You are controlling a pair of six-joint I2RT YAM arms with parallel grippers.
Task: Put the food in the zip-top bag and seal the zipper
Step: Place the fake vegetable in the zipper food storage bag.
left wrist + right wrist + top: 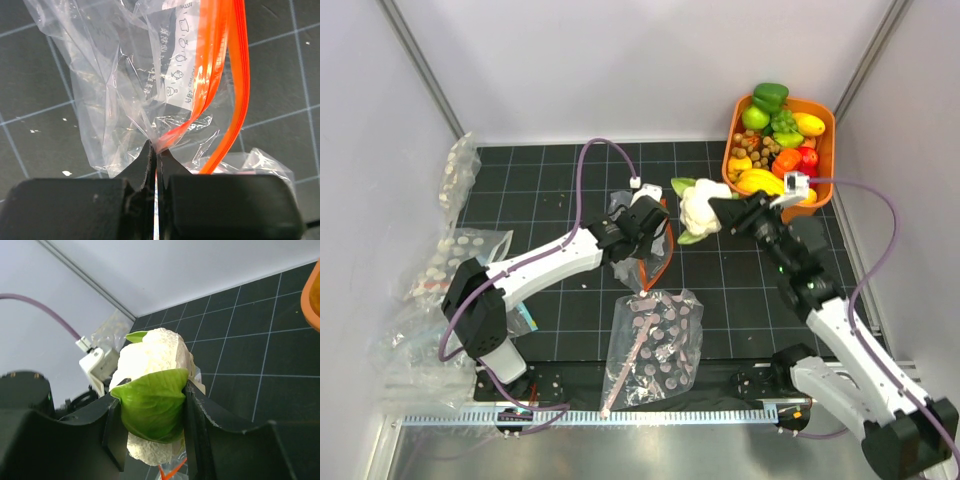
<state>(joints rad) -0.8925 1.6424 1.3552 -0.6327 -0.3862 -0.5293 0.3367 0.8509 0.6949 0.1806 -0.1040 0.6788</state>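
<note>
The left gripper (642,228) is clamped shut on a fold of the clear, wrinkly plastic zip-top bag (642,262). It holds the bag up off the black gridded desk mat (550,180) around the middle of the desk. In the left wrist view the two black fingers (70,207) meet at the gripper (156,150) with crumpled film pinched between them. The narrow orange-red zipper strip (235,75) runs upward from that pinch in two separated bands. From above, the zipper (667,250) curves along the bag's right side.

The right gripper (722,214) grips the white plastic cauliflower with green leaves (697,207), its jaws pressed against a leaf on each side (152,407). The cauliflower (155,355) hangs in the air just right of the bag.

An orange plastic tray (827,150) of toy produce sits in the far right corner, with a glossy green bell pepper (770,96) at its far end. A clear bag printed with pink dots (655,345) lies by the near edge. Clear bags printed with white dots (450,255) lie along the left edge.
</note>
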